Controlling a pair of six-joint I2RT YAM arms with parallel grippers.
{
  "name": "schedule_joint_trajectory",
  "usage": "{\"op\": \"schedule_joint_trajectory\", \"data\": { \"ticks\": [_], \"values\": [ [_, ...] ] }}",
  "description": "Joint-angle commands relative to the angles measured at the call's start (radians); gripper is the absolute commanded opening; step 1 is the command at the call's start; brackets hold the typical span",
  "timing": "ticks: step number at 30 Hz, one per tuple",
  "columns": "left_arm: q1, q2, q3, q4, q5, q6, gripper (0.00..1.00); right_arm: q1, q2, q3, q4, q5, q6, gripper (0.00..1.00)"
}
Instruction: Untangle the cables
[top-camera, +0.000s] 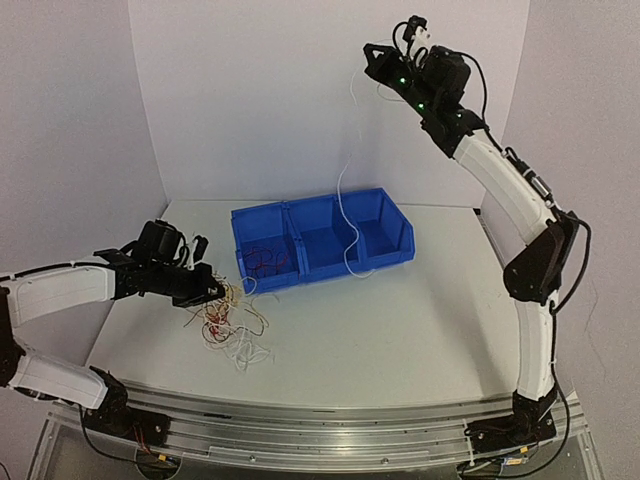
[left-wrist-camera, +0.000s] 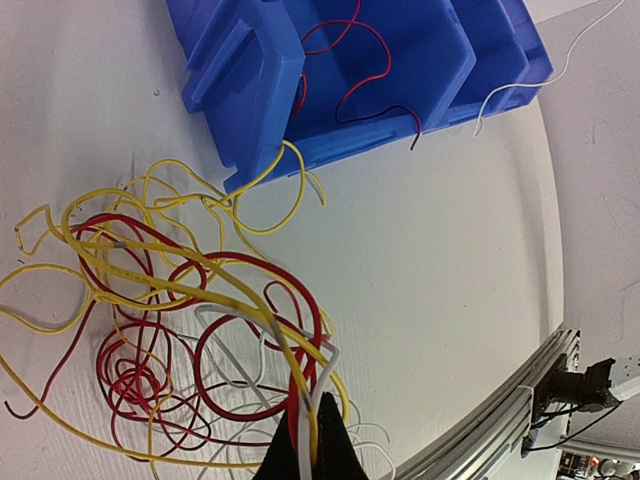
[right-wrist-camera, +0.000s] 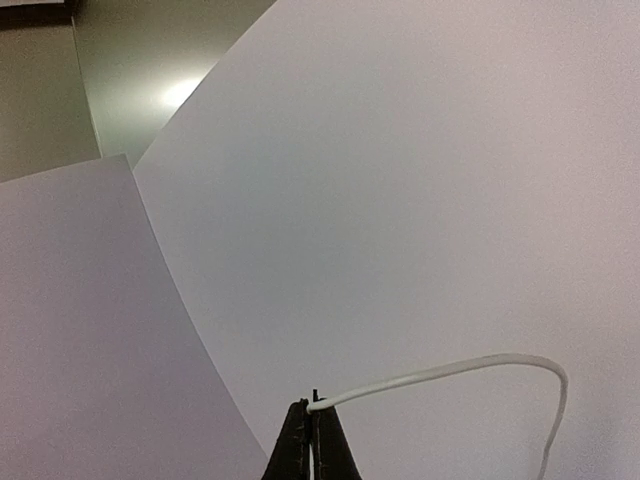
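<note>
Fingers on the left (left-wrist-camera: 335, 452) are pinching the tangle (top-camera: 228, 322) on the counter (top-camera: 400, 325), just beside the bin (top-camera: 385, 255). Farther back, the right fingers (right-wrist-camera: 330, 450) are clamping one white cable (top-camera: 346, 200) high, its tail hanging over the bin's front wall, seemingly free. It is probably wanting a slow descent, so the cable is coiling inside one compartment.
</note>
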Motion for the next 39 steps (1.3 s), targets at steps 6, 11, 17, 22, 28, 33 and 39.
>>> {"op": "schedule_joint_trajectory", "data": {
  "ticks": [6, 11, 17, 22, 28, 33, 39],
  "values": [
    [0.001, 0.051, 0.009, 0.081, 0.043, -0.021, 0.0, 0.002, 0.154, 0.183, 0.362, 0.216, -0.001, 0.0],
    [0.0, 0.056, 0.013, 0.095, 0.049, -0.018, 0.0, 0.002, 0.172, 0.207, 0.434, 0.278, -0.03, 0.0],
    [0.0, 0.073, 0.013, 0.108, 0.052, -0.019, 0.0, 0.014, 0.163, 0.133, 0.415, 0.22, 0.145, 0.0],
    [0.0, 0.081, 0.009, 0.117, 0.06, -0.018, 0.0, 0.043, 0.226, 0.126, 0.39, 0.156, 0.133, 0.0],
    [0.0, 0.071, -0.01, 0.12, 0.058, -0.018, 0.0, 0.103, 0.29, 0.089, 0.349, 0.036, 0.066, 0.0],
    [0.001, 0.053, -0.02, 0.103, 0.05, -0.012, 0.0, 0.125, 0.339, 0.089, 0.325, 0.051, -0.002, 0.0],
    [0.001, 0.011, -0.049, 0.088, 0.032, -0.011, 0.0, 0.125, 0.254, -0.165, 0.344, 0.031, -0.009, 0.0]
  ]
}}
